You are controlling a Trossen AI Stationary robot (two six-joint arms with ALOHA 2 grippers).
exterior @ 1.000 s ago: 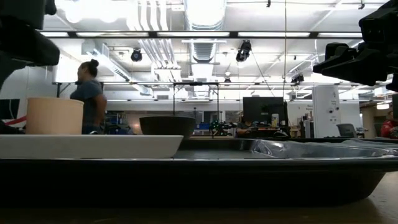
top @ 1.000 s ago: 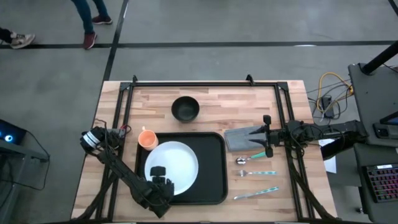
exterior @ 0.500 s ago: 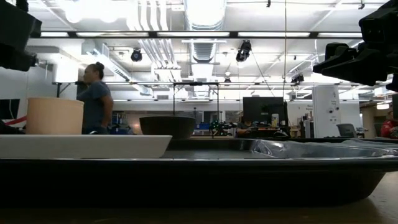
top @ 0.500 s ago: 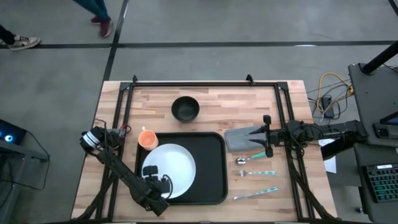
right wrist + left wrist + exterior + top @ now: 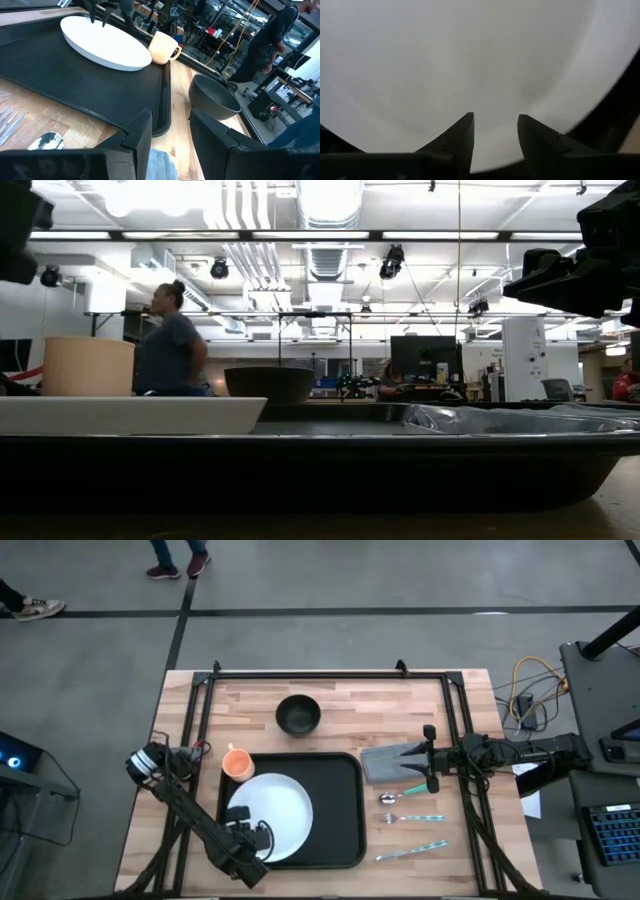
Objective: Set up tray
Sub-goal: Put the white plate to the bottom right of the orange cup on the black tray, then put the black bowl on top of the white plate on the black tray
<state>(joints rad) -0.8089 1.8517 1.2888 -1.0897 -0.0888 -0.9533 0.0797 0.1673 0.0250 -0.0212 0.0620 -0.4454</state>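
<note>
Black and flat, the large rectangular tray [image 5: 335, 810] with its low rim lies on the pale wooden desk [image 5: 350, 705], toward its near middle. A round white plate [image 5: 272, 815] rests in the tray's left half. The left tool [image 5: 247, 832] hovers over the plate's near-left edge, its fingers [image 5: 457, 142] slightly parted and holding nothing. An orange mug [image 5: 237, 763] stands just inside the tray's far-left corner, a dark round bowl [image 5: 298, 715] farther back. The right tool [image 5: 429, 757] waits above a grey folded napkin [image 5: 385, 762] right of the tray, fingers apart and empty, with a metal spoon [image 5: 388, 799] nearby.
</note>
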